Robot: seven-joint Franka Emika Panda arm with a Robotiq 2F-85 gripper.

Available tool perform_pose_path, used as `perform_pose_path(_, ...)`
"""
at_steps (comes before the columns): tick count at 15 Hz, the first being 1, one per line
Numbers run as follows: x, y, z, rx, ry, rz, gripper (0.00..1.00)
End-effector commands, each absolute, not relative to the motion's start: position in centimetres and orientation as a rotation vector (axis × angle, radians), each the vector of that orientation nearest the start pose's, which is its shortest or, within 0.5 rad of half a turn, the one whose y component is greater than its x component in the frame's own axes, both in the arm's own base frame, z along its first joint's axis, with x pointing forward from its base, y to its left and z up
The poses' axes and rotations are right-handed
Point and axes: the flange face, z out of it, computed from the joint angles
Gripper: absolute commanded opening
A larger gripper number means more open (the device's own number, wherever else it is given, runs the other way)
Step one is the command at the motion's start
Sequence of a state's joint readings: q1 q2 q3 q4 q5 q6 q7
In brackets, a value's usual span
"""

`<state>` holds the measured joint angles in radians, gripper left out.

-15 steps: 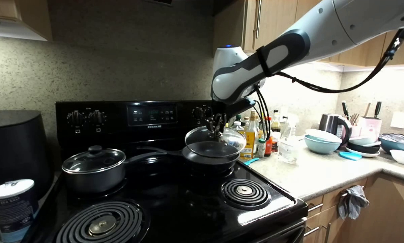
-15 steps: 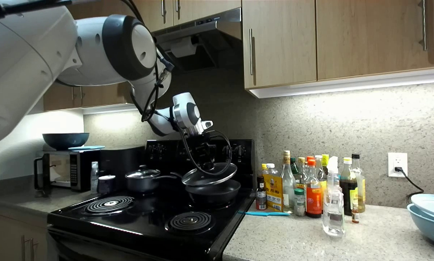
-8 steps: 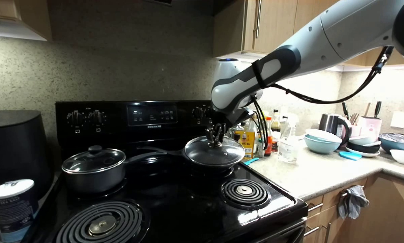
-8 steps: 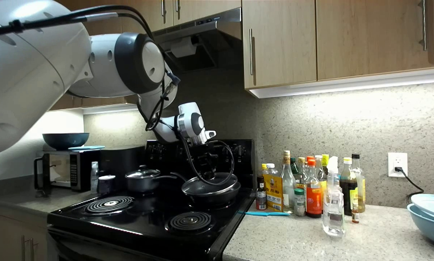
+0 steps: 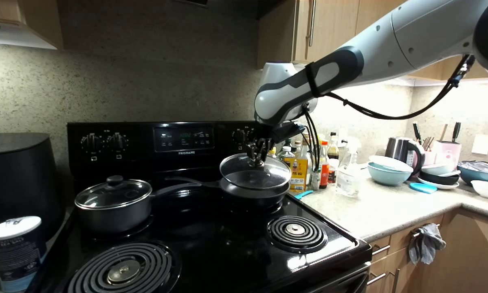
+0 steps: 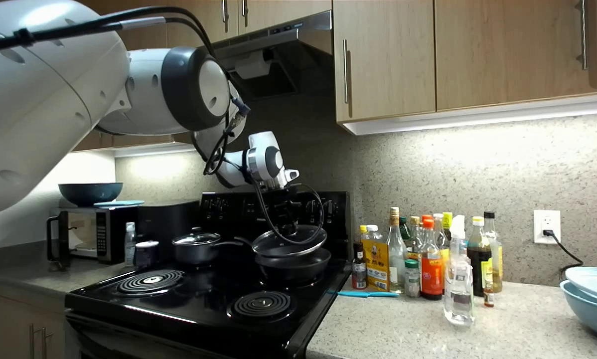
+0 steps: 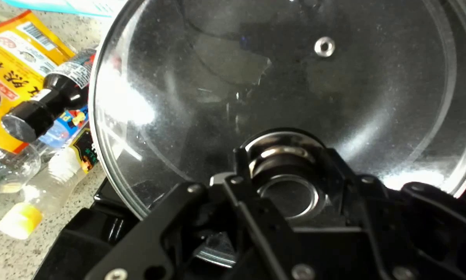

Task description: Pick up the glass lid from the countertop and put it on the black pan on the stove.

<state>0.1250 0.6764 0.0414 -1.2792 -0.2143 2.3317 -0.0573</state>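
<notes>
You've got the lid (image 7: 279, 101) by its knob (image 7: 289, 194): your pincer (image 7: 287, 163) is clamped snug on it, a finger (image 7: 241, 163) on each side. Lid's up over the pan (image 5: 254, 200), tilted, in both ext. views; the pan's dark inside shows below the lid's edge. Can't tell if the low edge touches the pan anywhere. Wrist view gives you a small metal-ringed hole (image 7: 324, 46) in the glass, plus bright glare nr the edges.

Pan's at the rear of the stove (image 5: 211, 252), on the side by the tabletop (image 6: 393, 329); its handle (image 5: 211, 184) pts toward the pot (image 5: 113, 217). Pot's also at the rear, w/ its own cover (image 5: 113, 195) on. Two front coils (image 5: 296, 229) are in view, one per side. Salt canister (image 5: 16, 254) stands upright beside the stove, nr a black appliance (image 5: 16, 183).

On the tabletop nr the pan you've a yellow box (image 6: 376, 264), bottles (image 6: 430, 274) & a spray bottle (image 6: 459, 286), all upright; a blue utensil (image 6: 366, 294) lies flat at the stove's edge, exact type unclear. Farther along: stacked bowls (image 5: 386, 176) just beside a kettle (image 5: 396, 150). A grey towel (image 5: 426, 244) hangs below the tabletop's edge. In an ext. view there's also a microwave (image 6: 100, 234) w/ a dark bowl (image 6: 90, 194) above it, well apart from the pan.
</notes>
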Motion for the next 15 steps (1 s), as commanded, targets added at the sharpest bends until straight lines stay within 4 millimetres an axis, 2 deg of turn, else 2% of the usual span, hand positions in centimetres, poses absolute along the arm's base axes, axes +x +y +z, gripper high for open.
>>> perform_pose_path(1, 76.4, 12.2, 42.9, -3.134, -0.59, -0.673, 0.23)
perform_pose_path(6, 78.0, 11.6, 43.6, -3.135, -0.613, -0.653, 0.23)
perform_pose_path(8, 78.6, 11.2, 43.5, -3.174, -0.561, -0.65, 0.23)
perform_pose_path(9, 77.8, 11.7, 42.2, -3.171, -0.564, -0.628, 0.48)
perform_pose_path(12, 78.5, 11.3, 41.9, -3.179, -0.553, -0.627, 0.48)
perform_pose_path(13, 78.5, 11.3, 41.9, -3.179, -0.552, -0.628, 0.23)
perform_pose_path(15, 79.0, 11.0, 40.9, -3.169, -0.556, -0.61, 0.23)
